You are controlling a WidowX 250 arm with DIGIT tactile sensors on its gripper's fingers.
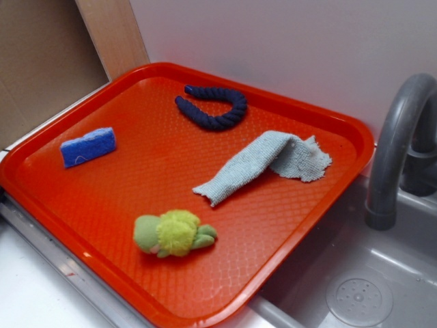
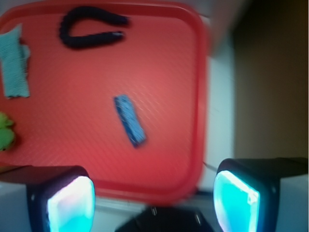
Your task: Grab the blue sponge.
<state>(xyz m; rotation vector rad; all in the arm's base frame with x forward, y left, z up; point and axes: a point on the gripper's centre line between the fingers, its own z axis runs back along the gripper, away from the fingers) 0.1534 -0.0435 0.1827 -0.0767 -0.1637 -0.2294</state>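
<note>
The blue sponge (image 1: 88,146) is a small bright-blue block lying near the left edge of the orange tray (image 1: 109,205). From the wrist camera the blue sponge (image 2: 129,120) lies slanted on the orange tray (image 2: 159,87), well ahead of and below my gripper (image 2: 153,198). Both glowing cyan pads (image 2: 72,205) stand wide apart with nothing between them, high above the tray's edge. The gripper is out of the exterior view.
On the tray also lie a dark navy curved rope (image 1: 213,109), a pale grey-blue cloth (image 1: 263,164) and a green plush toy (image 1: 174,234). A grey sink (image 1: 355,287) with a faucet (image 1: 396,150) stands at the right. A white wall rises behind.
</note>
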